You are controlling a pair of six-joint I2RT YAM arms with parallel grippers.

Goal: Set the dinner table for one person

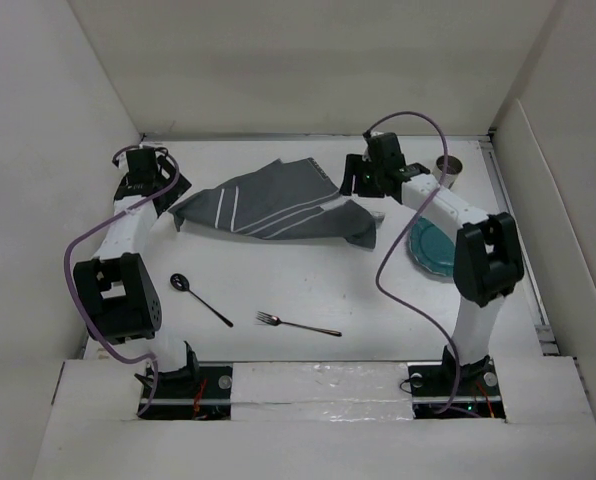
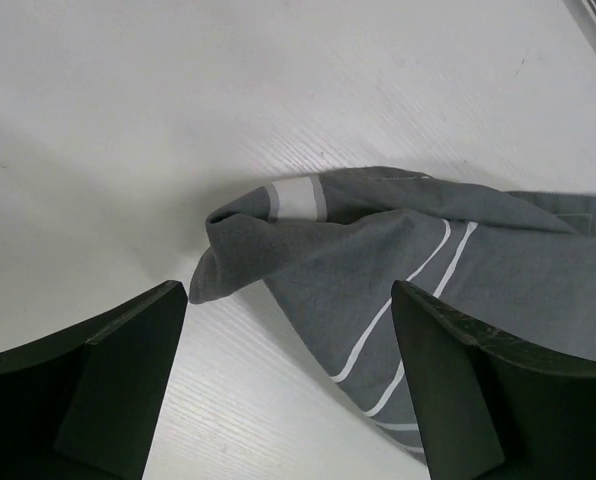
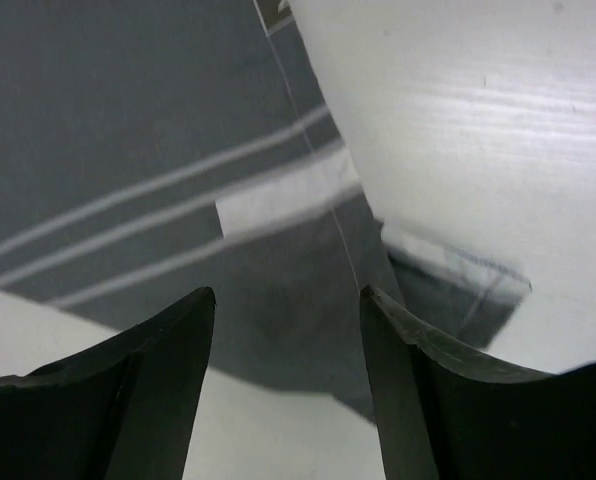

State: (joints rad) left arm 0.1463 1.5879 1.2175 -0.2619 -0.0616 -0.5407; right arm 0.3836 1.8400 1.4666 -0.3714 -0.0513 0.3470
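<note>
From above, the white counter [image 1: 298, 280] fills the workspace and carries everything. A rumpled grey striped cloth [image 1: 273, 205] lies toward the far side. A spoon [image 1: 200, 298] and a fork [image 1: 298, 324] lie nearer the arms. A teal plate [image 1: 438, 250] and a metal cup [image 1: 448, 168] sit on the right. The left hand [image 1: 163, 200] is at the cloth's left end and the right hand [image 1: 363, 185] at its right end, near the cup.

The left wrist view shows the left hand [image 2: 286, 300] spread open and empty. A folded-over corner of the cloth [image 2: 398, 260] lies just ahead on the bare counter [image 2: 128, 130].

The right wrist view shows the right hand [image 3: 286, 300] also open and empty, over the cloth [image 3: 128, 120] at its edge, beside the counter [image 3: 478, 120]. Whether it touches the fabric I cannot tell.

The risks are these. Pinching a doubled corner could lock the fold in. An uneven pull could drag the cloth onto the plate. The right arm could knock the cup.
</note>
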